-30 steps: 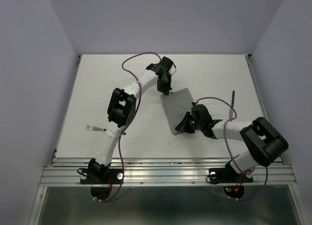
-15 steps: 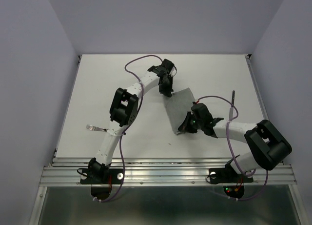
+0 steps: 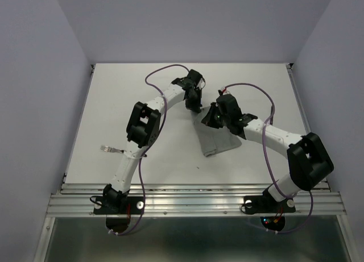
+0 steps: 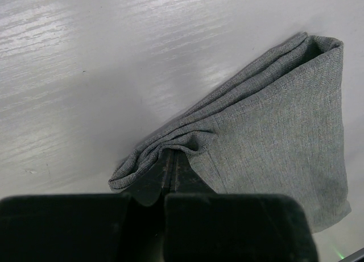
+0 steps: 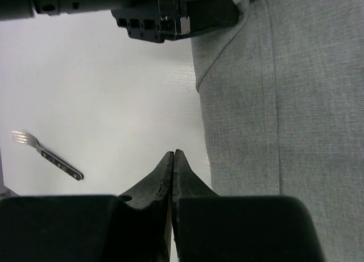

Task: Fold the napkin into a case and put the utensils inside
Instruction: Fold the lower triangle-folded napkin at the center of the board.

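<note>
The grey napkin [image 3: 219,141] lies folded into a narrower, layered shape at the table's centre. My left gripper [image 3: 194,107] is at its far corner, shut on the bunched cloth edge [image 4: 165,145], as the left wrist view shows. My right gripper [image 3: 208,120] hovers just beside it over the napkin's far left edge. Its jaws [image 5: 173,154] are shut with nothing between them, over bare table next to the napkin [image 5: 273,103]. One of the utensils, a fork [image 3: 112,150] with a dark handle, lies far left; it also shows in the right wrist view [image 5: 48,155].
The white table [image 3: 142,91] is walled on three sides. The left arm's elbow [image 3: 142,125] stands between the fork and the napkin. A metal rail [image 3: 187,199] runs along the near edge by both bases.
My right gripper has swung from the napkin's near corner up to its far edge beside the left gripper. The napkin lies folded about as before. The left gripper has stayed put.
</note>
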Motion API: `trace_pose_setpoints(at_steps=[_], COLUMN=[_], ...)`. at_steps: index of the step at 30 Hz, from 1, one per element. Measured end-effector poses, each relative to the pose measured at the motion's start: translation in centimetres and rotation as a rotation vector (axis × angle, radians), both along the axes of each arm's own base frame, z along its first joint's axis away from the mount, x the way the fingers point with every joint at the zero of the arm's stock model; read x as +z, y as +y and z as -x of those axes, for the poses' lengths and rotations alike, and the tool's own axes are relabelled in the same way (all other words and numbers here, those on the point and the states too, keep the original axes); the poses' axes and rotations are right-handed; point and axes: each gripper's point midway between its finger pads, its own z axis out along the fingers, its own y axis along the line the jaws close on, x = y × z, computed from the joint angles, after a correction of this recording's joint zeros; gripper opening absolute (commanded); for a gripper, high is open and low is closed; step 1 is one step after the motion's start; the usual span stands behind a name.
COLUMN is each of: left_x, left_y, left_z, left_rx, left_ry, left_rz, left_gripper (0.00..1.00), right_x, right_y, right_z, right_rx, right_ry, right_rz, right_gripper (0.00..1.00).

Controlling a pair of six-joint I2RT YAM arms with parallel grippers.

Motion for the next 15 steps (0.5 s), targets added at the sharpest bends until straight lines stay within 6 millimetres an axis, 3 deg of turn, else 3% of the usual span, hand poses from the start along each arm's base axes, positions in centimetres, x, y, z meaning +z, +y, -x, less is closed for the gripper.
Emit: trace_pose_setpoints(at_steps=[3, 5, 10, 15], left_x=[0.0, 0.0, 0.0, 0.0], left_y=[0.0, 0.0, 0.1, 0.1], left_z=[0.0, 0.1, 0.2, 0.2], left_rx=[-0.001, -0.002, -0.006, -0.009], left_ry=[0.001, 0.000, -0.004, -0.006], left_rz=[0.002, 0.004, 0.008, 0.010], left_gripper=[0.00, 0.00, 0.00, 0.00], right_x=[-1.3, -3.2, -9.9, -10.0], right_y=[1.0, 1.0, -0.6, -0.7], right_z=[0.3, 1.3, 4.7, 4.7], right_rx=[0.047, 0.070, 0.080, 0.076], right_ry=[0.035, 0.078, 0.233, 0.232], right_rz=[-0.019, -0.017, 0.046, 0.038], right_gripper=[0.01, 0.01, 0.01, 0.01])
